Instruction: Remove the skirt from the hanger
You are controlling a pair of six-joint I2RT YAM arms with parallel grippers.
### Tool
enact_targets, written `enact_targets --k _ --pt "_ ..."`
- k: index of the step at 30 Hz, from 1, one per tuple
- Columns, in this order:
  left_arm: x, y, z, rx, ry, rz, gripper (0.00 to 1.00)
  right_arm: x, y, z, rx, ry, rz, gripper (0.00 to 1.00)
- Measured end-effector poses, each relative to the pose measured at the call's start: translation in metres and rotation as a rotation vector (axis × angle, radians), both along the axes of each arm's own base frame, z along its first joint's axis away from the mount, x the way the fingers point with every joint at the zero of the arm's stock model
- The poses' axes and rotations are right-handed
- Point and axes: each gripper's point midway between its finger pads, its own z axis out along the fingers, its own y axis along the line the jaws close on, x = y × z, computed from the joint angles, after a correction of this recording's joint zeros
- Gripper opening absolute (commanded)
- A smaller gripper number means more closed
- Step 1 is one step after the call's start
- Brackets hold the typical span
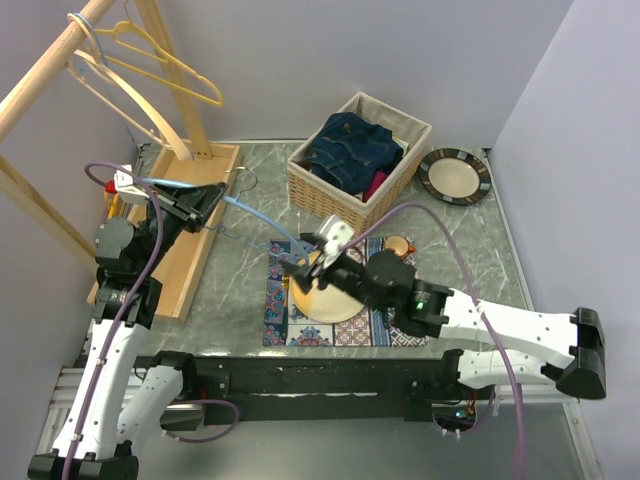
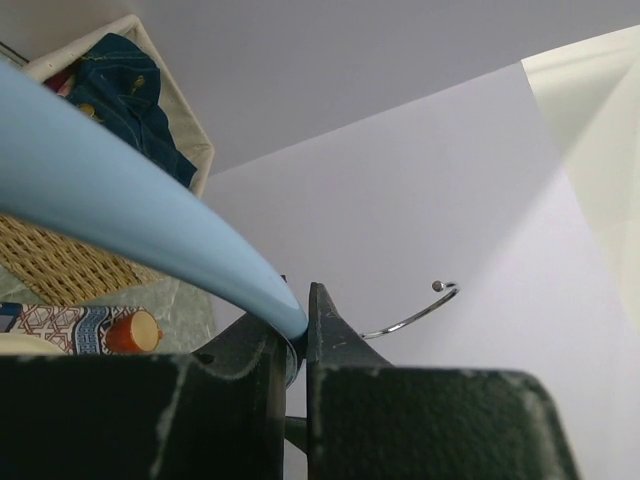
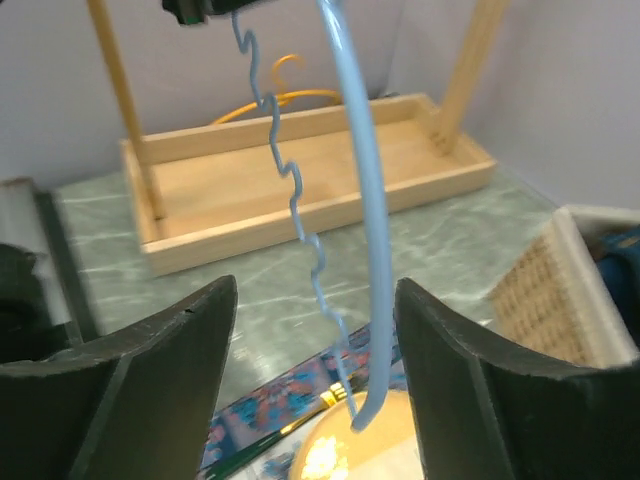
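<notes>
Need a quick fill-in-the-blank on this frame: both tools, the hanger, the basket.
1. The left tool is shut on the light ___ hanger.
2. The right tool has its jaws ___, one on each side of the hanger's far end.
3. The jeans lie ___ the basket.

Missing words: blue; open; in.

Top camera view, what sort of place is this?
Likely a lab table staged as a laundry corner: a wooden clothes rack with hangers, a wicker basket of clothes, plain panel walls.
</notes>
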Motion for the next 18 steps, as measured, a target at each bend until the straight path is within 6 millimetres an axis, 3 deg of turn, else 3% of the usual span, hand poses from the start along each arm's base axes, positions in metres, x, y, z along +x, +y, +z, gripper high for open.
enact_targets --k 3,10,12,18 --pt "-0.001 0.000 0.004 0.000 -0.007 0.001 0.01 0.009 -0.012 -0.014 0.033 0.084 0.041 0.53" --pt "-0.006 0.001 0.017 0.001 -0.036 0.000 0.01 0.010 -0.018 -0.075 0.001 0.270 0.174 0.52" --pt "-0.007 0.001 0.019 0.001 -0.040 0.001 0.01 0.012 -0.014 -0.080 0.004 0.298 0.203 0.46" --pt "-0.007 0.001 0.018 0.002 -0.034 0.000 0.01 0.005 0.000 -0.087 0.026 0.328 0.295 0.42"
